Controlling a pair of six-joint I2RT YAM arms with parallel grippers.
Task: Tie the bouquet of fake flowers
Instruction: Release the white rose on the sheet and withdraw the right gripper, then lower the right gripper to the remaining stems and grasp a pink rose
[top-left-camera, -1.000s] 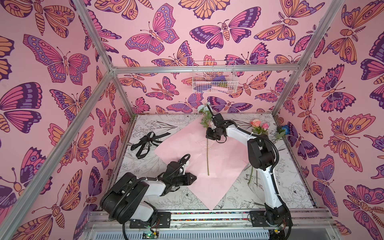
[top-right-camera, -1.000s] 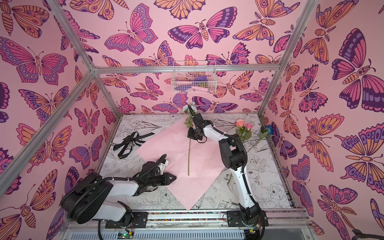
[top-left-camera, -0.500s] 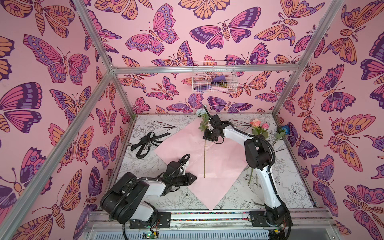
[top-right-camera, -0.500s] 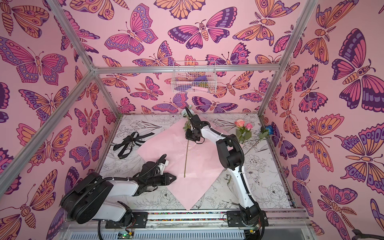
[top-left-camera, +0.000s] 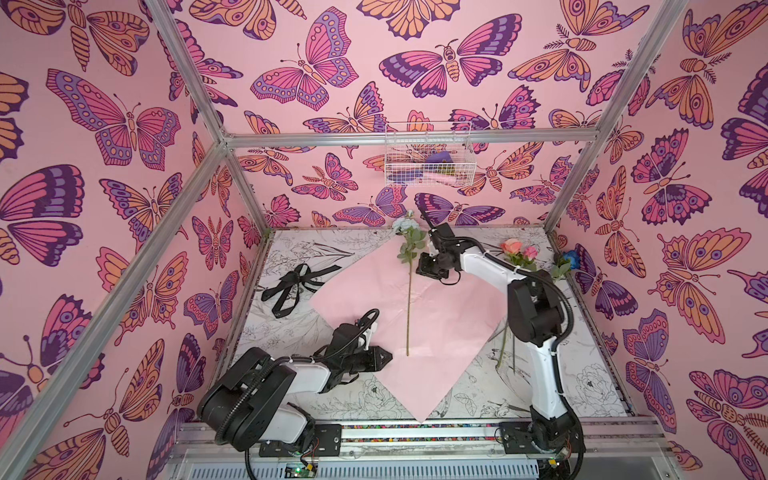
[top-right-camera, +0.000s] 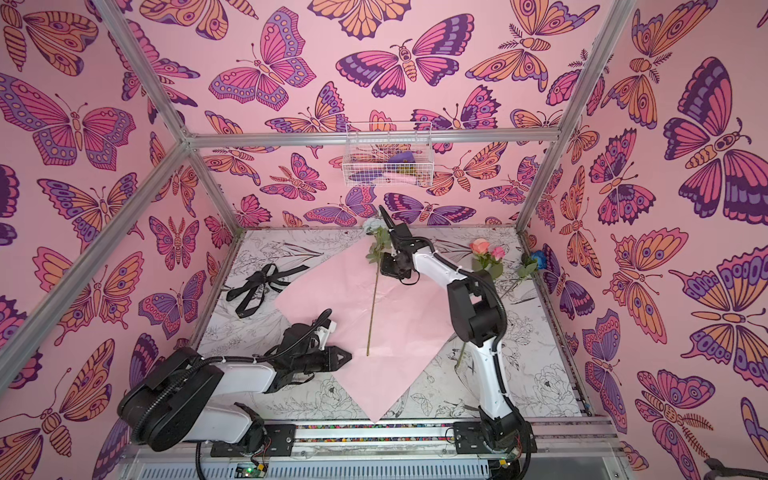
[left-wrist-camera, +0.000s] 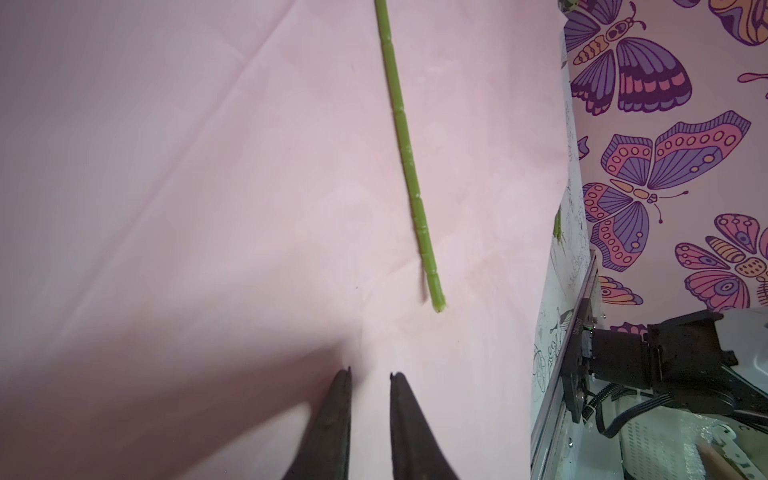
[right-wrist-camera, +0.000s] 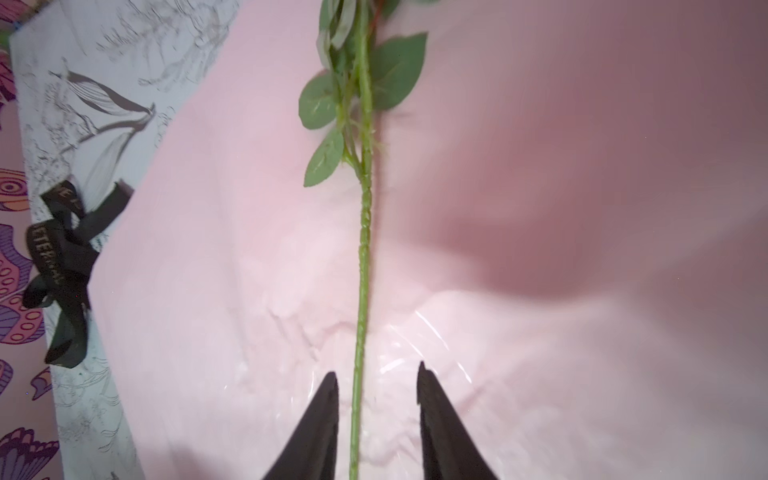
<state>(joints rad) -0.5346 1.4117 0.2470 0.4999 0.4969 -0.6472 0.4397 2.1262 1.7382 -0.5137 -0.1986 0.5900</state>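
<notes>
The fake flowers of the bouquet lie apart, not bunched. A pale blue-white flower (top-left-camera: 402, 225) (top-right-camera: 371, 227) lies on the pink paper (top-left-camera: 449, 320) (top-right-camera: 409, 328), its long green stem (top-left-camera: 409, 299) (right-wrist-camera: 363, 249) running toward the front. My right gripper (top-left-camera: 417, 271) (top-right-camera: 385, 270) (right-wrist-camera: 377, 370) hovers open above and just right of that stem below the leaves, and neither jaw presses it. My left gripper (top-left-camera: 388, 357) (top-right-camera: 348, 356) (left-wrist-camera: 370, 372) hovers over the paper's near-left part, jaws slightly apart and empty, short of the stem's cut end (left-wrist-camera: 438, 307).
Peach-pink flowers (top-left-camera: 515, 249) (top-right-camera: 484, 248) and a deep blue flower (top-left-camera: 574, 257) (top-right-camera: 539, 258) lie by the right wall. A black ribbon (top-left-camera: 291, 282) (top-right-camera: 257, 286) (right-wrist-camera: 62, 266) lies left of the paper. A wire basket (top-left-camera: 428, 166) hangs on the back wall.
My right gripper has opened and let go of the stem. The flower has shifted a little to the left and now lies free on the paper. The left arm has not moved.
</notes>
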